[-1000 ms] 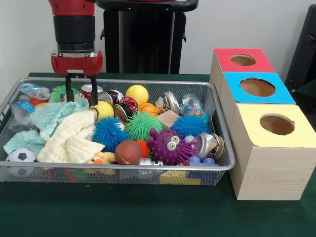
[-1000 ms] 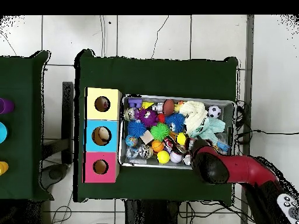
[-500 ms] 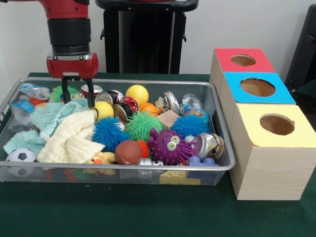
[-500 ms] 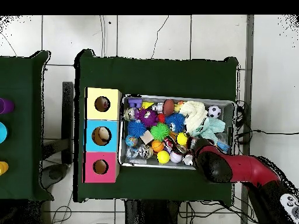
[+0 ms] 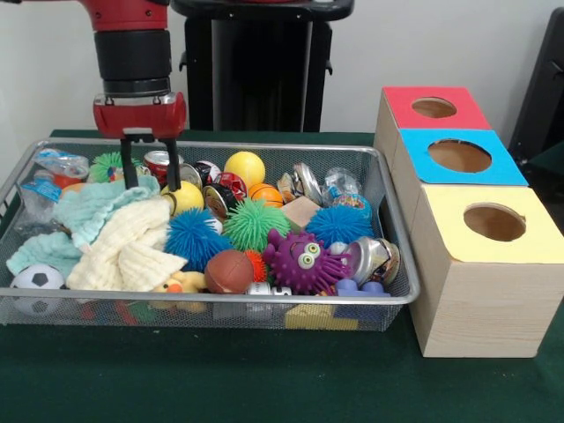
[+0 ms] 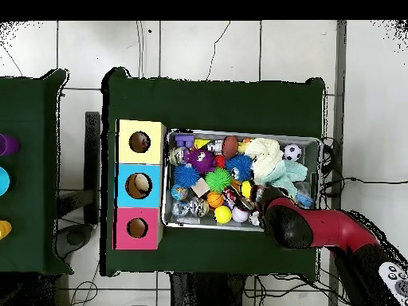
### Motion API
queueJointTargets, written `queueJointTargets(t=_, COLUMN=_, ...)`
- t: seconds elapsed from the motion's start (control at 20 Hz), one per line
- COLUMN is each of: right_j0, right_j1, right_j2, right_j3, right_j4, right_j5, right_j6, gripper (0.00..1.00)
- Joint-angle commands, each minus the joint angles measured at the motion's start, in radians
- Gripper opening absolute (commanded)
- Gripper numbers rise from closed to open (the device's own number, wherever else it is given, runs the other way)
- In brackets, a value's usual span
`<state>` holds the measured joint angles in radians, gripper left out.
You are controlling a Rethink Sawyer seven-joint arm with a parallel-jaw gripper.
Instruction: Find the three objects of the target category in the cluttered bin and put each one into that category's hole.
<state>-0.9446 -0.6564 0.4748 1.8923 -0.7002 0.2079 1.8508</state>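
My gripper (image 5: 151,186) hangs open over the far left part of the wire basket (image 5: 220,300). Its two black fingers straddle the edge of a mint cloth (image 5: 92,207), and a red can (image 5: 159,162) stands just behind them. Nothing is held between the fingers. A yellow ball (image 5: 184,196) lies right beside the right finger. Another yellow ball (image 5: 244,167), an orange ball (image 5: 265,194) and dented cans (image 5: 217,199) lie further right. In the overhead view the red arm (image 6: 307,227) covers the gripper and that corner of the basket (image 6: 169,179).
The basket also holds a cream cloth (image 5: 123,247), spiky balls in green (image 5: 251,223) and blue (image 5: 194,236), a purple monster (image 5: 301,261), a brown football (image 5: 229,271) and a soccer ball (image 5: 37,280). Red (image 5: 434,107), blue (image 5: 459,156) and yellow (image 5: 493,222) boxes with holes stand to its right.
The gripper has shifted a little to the right in the front view, staying open and at about the same height. Nothing in the basket has moved.
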Motion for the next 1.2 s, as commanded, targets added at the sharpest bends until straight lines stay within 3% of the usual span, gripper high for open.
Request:
queueJointTargets(t=0.05, right_j0=-0.021, right_j1=-0.1, right_j2=0.076, right_j3=0.077, right_j4=-0.032, right_j5=0.12, right_j6=-0.133, gripper=1.0)
queueJointTargets(t=0.2, right_j0=-0.039, right_j1=-0.176, right_j2=0.1, right_j3=0.132, right_j4=0.002, right_j5=0.146, right_j6=-0.142, gripper=1.0)
queueJointTargets(t=0.45, right_j0=-0.078, right_j1=-0.238, right_j2=0.135, right_j3=0.188, right_j4=0.022, right_j5=0.162, right_j6=-0.148, gripper=1.0)
queueJointTargets(t=0.7, right_j0=-0.088, right_j1=-0.215, right_j2=0.139, right_j3=0.19, right_j4=-0.014, right_j5=0.151, right_j6=-0.131, gripper=1.0)
queueJointTargets(t=1.2, right_j0=-0.039, right_j1=-0.136, right_j2=0.058, right_j3=0.162, right_j4=-0.125, right_j5=0.048, right_j6=-0.062, gripper=1.0)
